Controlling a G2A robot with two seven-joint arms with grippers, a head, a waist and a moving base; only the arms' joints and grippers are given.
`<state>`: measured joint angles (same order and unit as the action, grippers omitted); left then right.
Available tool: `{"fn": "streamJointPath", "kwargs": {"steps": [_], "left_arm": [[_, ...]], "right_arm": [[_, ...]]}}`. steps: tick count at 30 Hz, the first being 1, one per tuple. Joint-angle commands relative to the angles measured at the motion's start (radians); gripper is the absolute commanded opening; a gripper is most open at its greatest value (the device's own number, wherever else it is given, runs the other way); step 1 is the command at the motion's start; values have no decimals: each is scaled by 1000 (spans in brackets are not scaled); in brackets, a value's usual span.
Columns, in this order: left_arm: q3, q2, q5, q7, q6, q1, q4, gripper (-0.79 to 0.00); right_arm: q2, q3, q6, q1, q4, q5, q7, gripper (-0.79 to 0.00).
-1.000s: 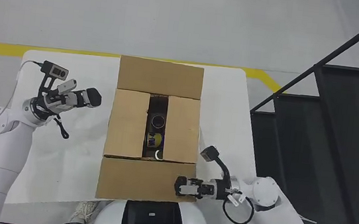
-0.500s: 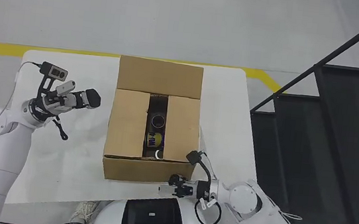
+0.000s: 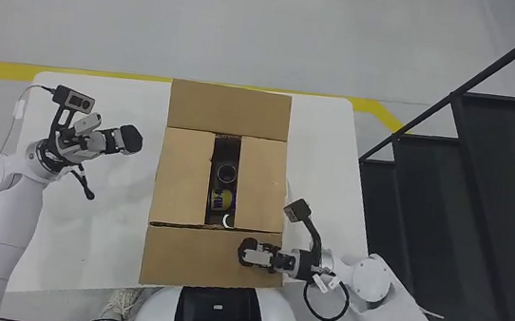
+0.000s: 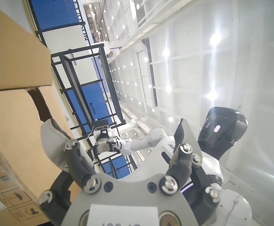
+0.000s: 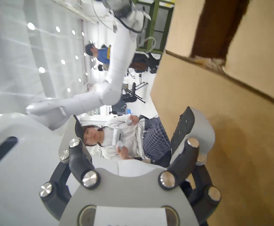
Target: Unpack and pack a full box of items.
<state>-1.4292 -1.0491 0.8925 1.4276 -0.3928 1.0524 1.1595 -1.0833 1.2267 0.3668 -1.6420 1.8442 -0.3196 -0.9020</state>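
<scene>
Right gripper [image 3: 245,253], jaws apart, back up at flat brown cardboard flap [image 3: 187,260]; left gripper [image 3: 130,136] likewise apart

The left arm [image 3: 7,180] stood out to its own side, elbow bent and wrist turned inward, with the left gripper [image 3: 129,136] pointing across toward the middle of the table. Its two fingers [image 4: 53,132] were spread wide, with nothing between them. The right arm [image 3: 373,281] lay folded close across the robot's front, forearm running sideways and the right gripper [image 3: 245,252] aimed toward the left side — its fingers [image 5: 186,126] likewise parted and bare.
</scene>
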Motion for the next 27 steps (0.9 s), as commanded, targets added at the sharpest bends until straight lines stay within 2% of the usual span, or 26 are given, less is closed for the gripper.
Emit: {"fn": "streamJointPath", "kwargs": {"steps": [1, 5, 7, 11, 16, 25, 27], "left_arm": [[-11, 1, 11, 6, 6, 7, 7, 0], [-27, 2, 29, 38, 39, 18, 16, 0], [-23, 3, 29, 97, 97, 13, 18, 0], [51, 18, -10, 108, 109, 10, 51, 0], [142, 60, -34, 108, 109, -11, 91, 0], [142, 60, -34, 108, 109, -11, 91, 0], [137, 60, -30, 67, 113, -3, 91, 0]], "right_arm": [[-3, 2, -61, 29, 23, -16, 48, 0], [-16, -55, -201, 110, 49, 66, 182, 0], [-27, -107, -269, 157, 43, 118, 243, 0], [-54, -214, -366, 252, 1, 188, 364, 0], [-71, -263, -396, 303, -38, 199, 417, 0], [-71, -263, -396, 303, -38, 199, 417, 0], [-71, -263, -396, 303, -38, 199, 417, 0]]}}
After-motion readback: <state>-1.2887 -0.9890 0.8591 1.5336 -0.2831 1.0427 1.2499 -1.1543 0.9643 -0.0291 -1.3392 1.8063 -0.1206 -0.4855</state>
